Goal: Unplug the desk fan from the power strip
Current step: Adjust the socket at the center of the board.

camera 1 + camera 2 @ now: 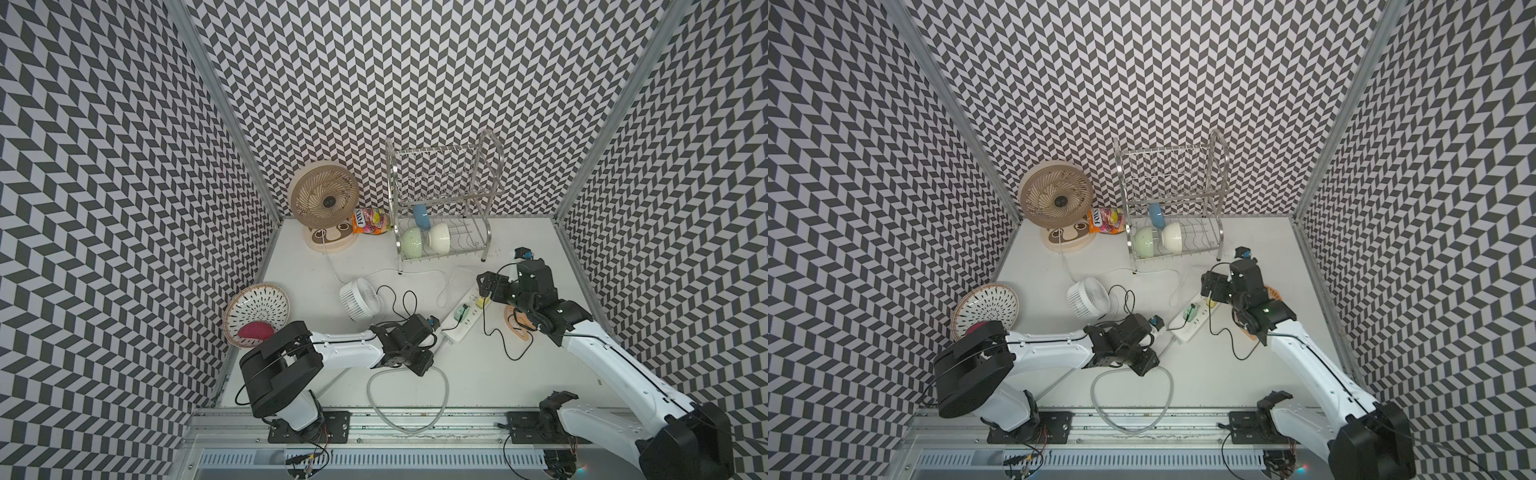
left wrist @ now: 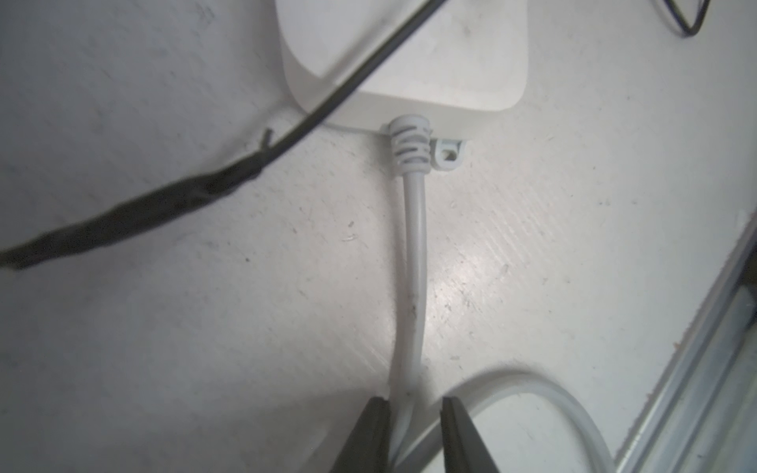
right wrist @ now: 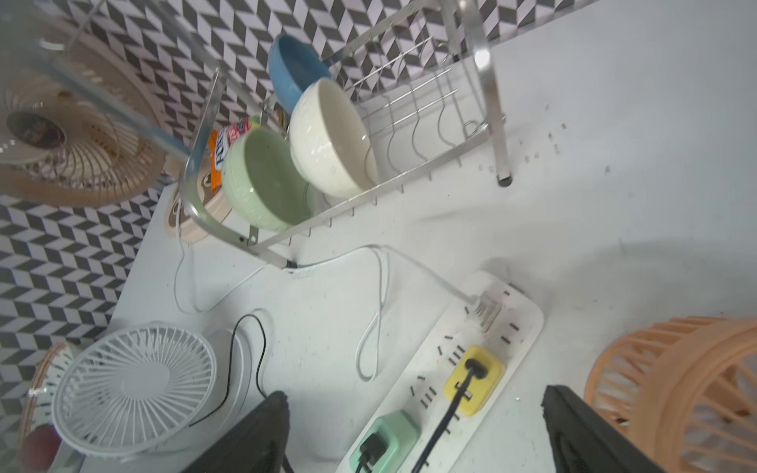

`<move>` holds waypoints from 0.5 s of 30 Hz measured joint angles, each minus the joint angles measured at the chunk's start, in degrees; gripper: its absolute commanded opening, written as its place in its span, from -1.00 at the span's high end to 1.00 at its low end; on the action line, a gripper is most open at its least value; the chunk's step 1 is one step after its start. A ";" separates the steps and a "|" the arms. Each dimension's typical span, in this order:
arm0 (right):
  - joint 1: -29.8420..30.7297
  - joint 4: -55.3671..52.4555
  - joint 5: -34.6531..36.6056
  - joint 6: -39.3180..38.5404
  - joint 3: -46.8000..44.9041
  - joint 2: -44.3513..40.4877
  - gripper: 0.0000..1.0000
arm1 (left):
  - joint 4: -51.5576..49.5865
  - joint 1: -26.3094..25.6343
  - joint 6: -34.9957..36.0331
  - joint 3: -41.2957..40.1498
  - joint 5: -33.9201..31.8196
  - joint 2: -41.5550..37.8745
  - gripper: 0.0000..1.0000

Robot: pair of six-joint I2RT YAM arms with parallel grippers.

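— As you scan from the left, you meet the plate first, then your left gripper, low over the table.

— Is it holding anything?

— Its fingers sit either side of the thick pale cord, close in, with a sliver of gap on one side. They are not pinching it.

— And the power strip?

— You find the power strip lying flat and slantwise near the middle of the table, between your two grippers, with the cord leaving its near end. The white fan stands just to its left.

— What is plugged in?

— A green adapter, then a yellow adapter, each with a black lead, then a white plug on a thin white lead. All look seated.

— The right side?

— Your right gripper hovers over the strip's far half, jaws spread wide, holding nothing. The orange fan sits just to its right.
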 measured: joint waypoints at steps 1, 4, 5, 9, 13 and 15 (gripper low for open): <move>2.23 -1.22 0.17 0.79 0.00 -0.11 -0.91 | -0.24 0.26 0.17 0.02 0.44 -1.01 0.23; 6.67 -4.11 0.59 3.56 -0.57 -1.44 -0.74 | -0.90 1.55 0.74 0.59 1.79 -4.63 0.16; 7.39 -4.72 0.81 4.96 -1.27 -2.47 -0.63 | -0.98 2.23 0.94 0.90 2.38 -5.95 0.14; 8.20 -6.54 1.03 9.44 -5.38 -6.82 -0.28 | -0.70 6.69 1.53 2.84 4.74 -10.99 0.13; 9.49 -6.67 -0.17 13.68 -10.27 -7.61 -0.17 | 0.35 11.96 2.01 4.83 5.60 -12.76 0.12; 10.10 -6.38 -0.70 15.80 -12.66 -6.99 -0.12 | 0.39 14.10 2.14 6.08 5.14 -11.96 0.10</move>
